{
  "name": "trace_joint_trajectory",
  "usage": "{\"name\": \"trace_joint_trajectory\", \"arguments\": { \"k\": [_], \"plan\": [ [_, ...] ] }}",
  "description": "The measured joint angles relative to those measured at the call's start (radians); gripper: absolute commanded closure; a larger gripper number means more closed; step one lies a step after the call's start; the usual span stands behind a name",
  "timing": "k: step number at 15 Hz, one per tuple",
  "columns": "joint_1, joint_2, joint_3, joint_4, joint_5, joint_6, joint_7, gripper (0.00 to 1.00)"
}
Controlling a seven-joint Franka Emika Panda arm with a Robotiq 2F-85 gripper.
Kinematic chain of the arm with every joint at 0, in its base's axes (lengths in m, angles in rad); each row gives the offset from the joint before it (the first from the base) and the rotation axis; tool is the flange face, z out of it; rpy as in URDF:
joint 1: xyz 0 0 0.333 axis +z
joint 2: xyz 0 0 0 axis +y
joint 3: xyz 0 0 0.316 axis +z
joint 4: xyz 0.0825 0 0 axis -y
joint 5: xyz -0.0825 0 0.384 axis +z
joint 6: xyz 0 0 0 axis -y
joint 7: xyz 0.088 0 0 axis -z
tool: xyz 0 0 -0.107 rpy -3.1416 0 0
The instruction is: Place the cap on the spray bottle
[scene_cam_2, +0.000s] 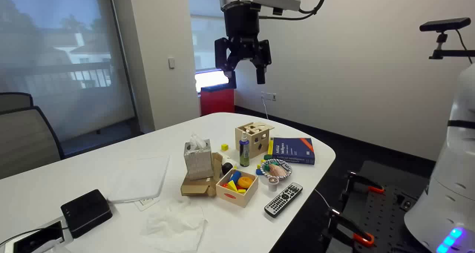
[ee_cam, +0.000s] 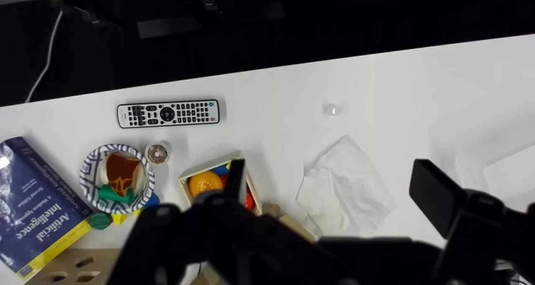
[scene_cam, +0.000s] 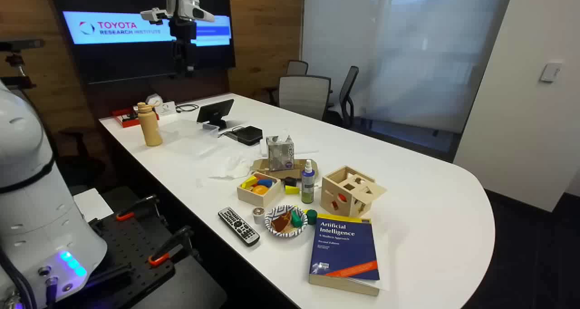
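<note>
Spray bottle (scene_cam: pixel 307 186) bolt upright on the white table (scene_cam: pixel 430 218) in an exterior view, purple-blue up top, green down low, white nozzle (scene_cam: pixel 308 166) on show! Wooden shape sorter (scene_cam: pixel 334 186) just to its right, wooden box of blocks (scene_cam: pixel 247 195) near on the left, and the Artificial Intelligence textbook (scene_cam: pixel 342 252) lying flat on the near side.

Look up in an exterior view: the gripper (scene_cam_2: pixel 246 78) hangs high, fingers (scene_cam_2: pixel 261 75) spread wide apart! Down on the table, the bottle stands just beside the sorter, with a grey tissue box (scene_cam_2: pixel 198 162) away to the left.

Wrist view now, and here's the small see-through cap (ee_cam: pixel 333 109), on the table between the edge and a rumpled white tissue (ee_cam: pixel 347 189)! Which end faces up, I can't tell. Remote control (ee_cam: pixel 168 113) well off to the left, and those dark fingers stand left and right with a broad gap between.
</note>
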Motion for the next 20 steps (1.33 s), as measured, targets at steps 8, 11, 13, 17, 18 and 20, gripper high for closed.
{"name": "trace_joint_trajectory", "arguments": {
  "k": [8, 11, 13, 17, 18, 20],
  "plan": [
    [0.004, 0.015, 0.000, -0.004, 0.000, 0.018, -0.003, 0.00],
    [0.023, 0.068, 0.001, -0.032, 0.000, 0.107, -0.008, 0.00],
    [0.042, 0.121, 0.004, -0.061, 0.001, 0.202, -0.009, 0.00],
    [0.080, 0.258, 0.009, -0.111, 0.027, 0.401, -0.009, 0.00],
    [0.086, 0.299, 0.009, -0.118, 0.034, 0.451, -0.010, 0.00],
    [0.096, 0.390, 0.009, -0.124, 0.043, 0.551, -0.023, 0.00]
  ]
}}
